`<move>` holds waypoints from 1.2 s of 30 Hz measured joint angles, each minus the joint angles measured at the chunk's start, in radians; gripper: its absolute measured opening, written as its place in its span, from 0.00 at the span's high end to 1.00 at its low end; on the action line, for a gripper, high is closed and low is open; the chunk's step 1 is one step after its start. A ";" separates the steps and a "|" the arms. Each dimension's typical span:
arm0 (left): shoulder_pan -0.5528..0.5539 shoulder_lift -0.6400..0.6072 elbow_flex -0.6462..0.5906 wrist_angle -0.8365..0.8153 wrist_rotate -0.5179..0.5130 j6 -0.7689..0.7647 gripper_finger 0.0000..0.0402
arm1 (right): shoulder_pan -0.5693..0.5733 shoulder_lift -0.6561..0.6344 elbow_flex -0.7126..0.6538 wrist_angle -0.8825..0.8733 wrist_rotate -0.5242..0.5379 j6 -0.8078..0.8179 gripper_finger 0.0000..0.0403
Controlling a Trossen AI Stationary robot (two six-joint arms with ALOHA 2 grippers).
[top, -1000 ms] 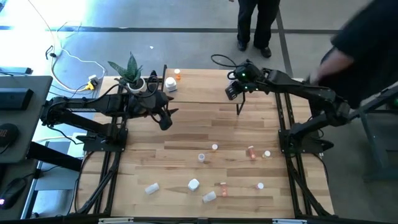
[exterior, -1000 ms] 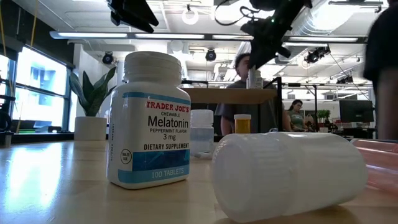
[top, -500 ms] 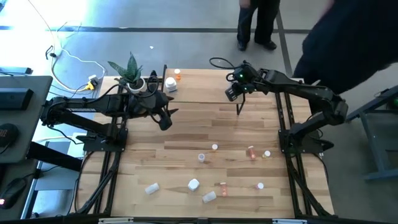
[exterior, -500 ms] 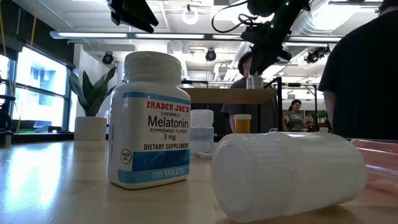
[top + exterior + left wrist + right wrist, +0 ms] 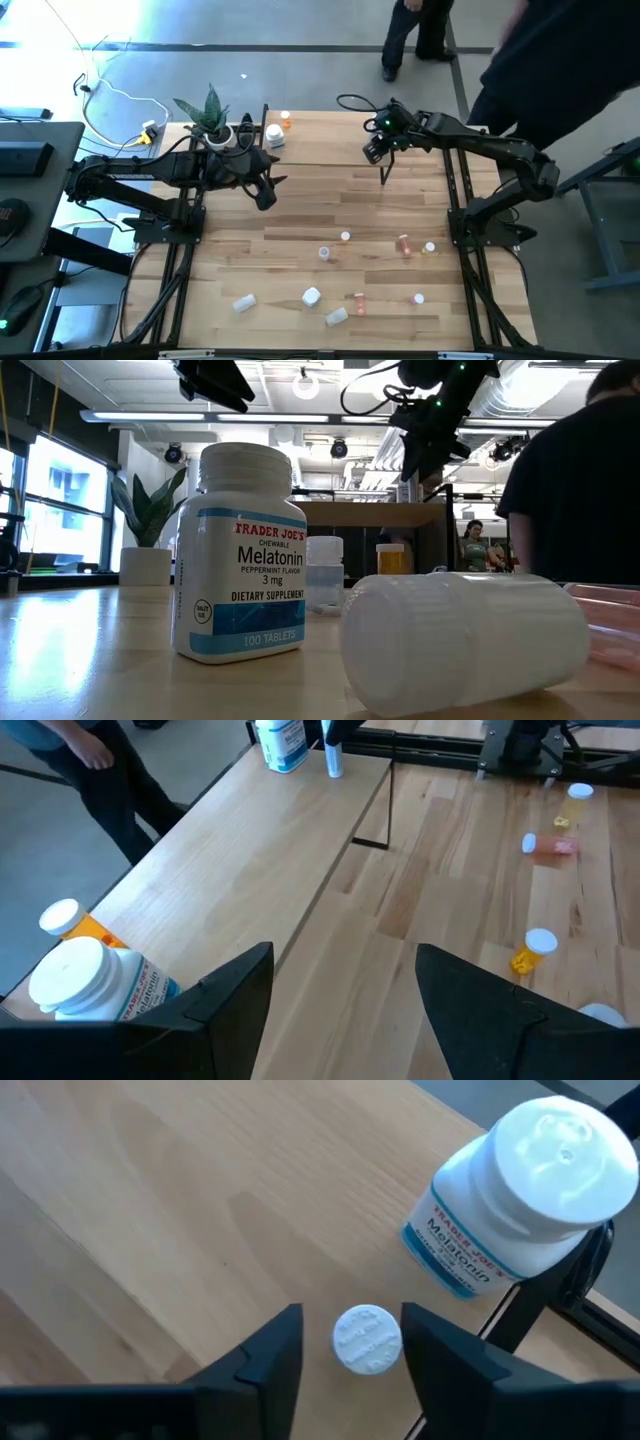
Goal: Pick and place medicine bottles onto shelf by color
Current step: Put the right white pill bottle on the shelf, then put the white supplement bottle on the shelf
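The shelf (image 5: 330, 140) is a light-wood board on black legs at the table's far side. My right gripper (image 5: 375, 152) hangs open above the shelf's right end. Its fingers stand on either side of a small white-capped bottle (image 5: 367, 1340) that stands upright on the shelf, beside a larger white Melatonin bottle (image 5: 520, 1180). My left gripper (image 5: 270, 190) is open over the table by the shelf's left end. There a white bottle (image 5: 80, 985) and an orange one (image 5: 70, 920) stand on the shelf. Several small bottles (image 5: 344, 237) lie scattered on the table's near half. My right gripper's fingers (image 5: 440, 1355) come down from above, one on each side of the small bottle's white cap (image 5: 367, 1340). Whether either finger touches it, I cannot tell. The bottle stands upright on the shelf.
A potted plant (image 5: 213, 125) stands at the far left corner. In the low view an upright Melatonin bottle (image 5: 240, 550) and a white bottle lying on its side (image 5: 465, 640) sit close to the camera. A person in dark clothes (image 5: 570, 60) stands past the far right corner.
The person beyond the far right corner has shifted about. My right gripper has come down slightly and opened wider; my left gripper has not moved.
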 joint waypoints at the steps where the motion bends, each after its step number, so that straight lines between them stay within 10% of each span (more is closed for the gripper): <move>1: 0.000 0.000 0.000 0.000 0.004 0.000 0.41 | 0.000 -0.003 0.000 0.001 -0.010 0.001 0.56; 16: -0.018 0.000 0.000 0.012 0.190 -0.068 0.41 | 0.009 -0.113 0.000 0.044 -0.051 0.071 0.52; 36: -0.353 0.074 -0.001 0.180 0.208 -0.212 0.41 | 0.271 -0.215 0.000 0.108 -0.074 0.116 0.52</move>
